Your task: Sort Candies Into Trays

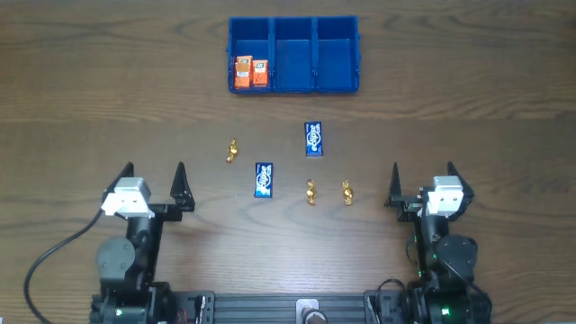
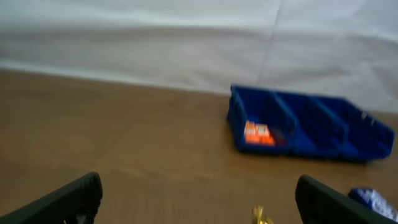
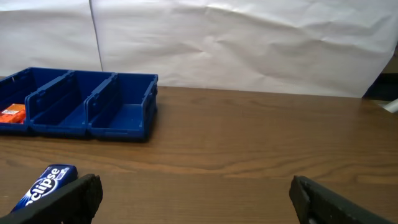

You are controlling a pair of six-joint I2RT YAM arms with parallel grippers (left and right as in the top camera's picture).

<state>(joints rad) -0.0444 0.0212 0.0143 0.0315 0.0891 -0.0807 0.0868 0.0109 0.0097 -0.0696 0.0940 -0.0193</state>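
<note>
Lower left, the left gripper (image 1: 155,173) stands released, fingers wide apart; lower right, the right gripper (image 1: 422,173) likewise; between them, mid-frame on the table (image 1: 504,117), lie two gold candies (image 1: 311,192) and a blue pack (image 1: 264,180); higher, a third gold candy (image 1: 232,151) and a second pack (image 1: 313,139); top centre, the tray (image 1: 293,88) holds two orange candies (image 1: 243,74) in its left compartment.

Blue tray (image 1: 293,88), orange candies (image 1: 251,73), gold candies (image 1: 310,192), blue packs (image 1: 264,180), brown wood-grain table (image 1: 486,108).
</note>
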